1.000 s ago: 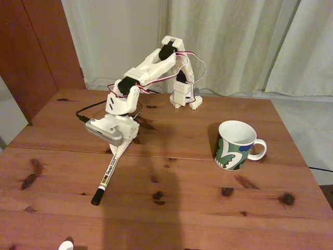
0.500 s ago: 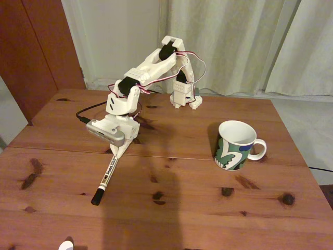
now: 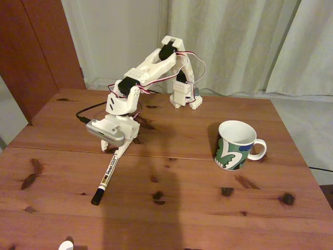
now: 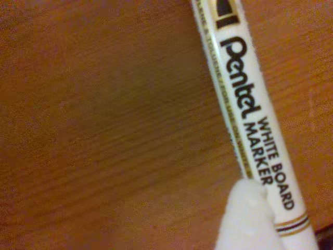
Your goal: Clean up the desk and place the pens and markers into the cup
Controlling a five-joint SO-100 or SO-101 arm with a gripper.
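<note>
Gripper (image 3: pixel 116 151) low over the desk (image 3: pixel 171 208), at the marker's (image 3: pixel 106 176) white end — one fingertip (image 4: pixel 244 221) touches the barrel in the wrist view; it is part open. Marker lies flat, well left of the cup (image 3: pixel 237 145).

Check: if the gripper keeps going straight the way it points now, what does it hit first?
Likely the marker: the gripper points down at its uncapped end, and in the wrist view a white fingertip sits right beside the barrel. Just under that, the desk. Depth is unclear.
</note>
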